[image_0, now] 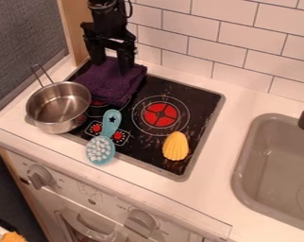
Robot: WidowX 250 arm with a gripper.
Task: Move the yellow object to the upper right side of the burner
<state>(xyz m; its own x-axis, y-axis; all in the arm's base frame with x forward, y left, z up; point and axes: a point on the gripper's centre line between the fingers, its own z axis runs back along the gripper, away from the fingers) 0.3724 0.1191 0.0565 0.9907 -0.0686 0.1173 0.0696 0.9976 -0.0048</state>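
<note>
The black gripper (112, 62) hangs at the upper left, over the purple cloth, with its two fingers apart and open. Nothing is visible between them. The yellow object (175, 146), ridged and shell-like, lies on the black stovetop (202, 101) near its front right edge. It is below and slightly right of the burner (160, 114), which has a red centre and thin rings. The gripper is well to the upper left of the yellow object.
A purple cloth (114, 82) covers the stove's back left. A steel pot (58, 108) stands at the left. A teal brush (101, 149) lies across the front edge. The grey sink (274, 170) is at the right, and a tiled wall (240, 35) rises behind.
</note>
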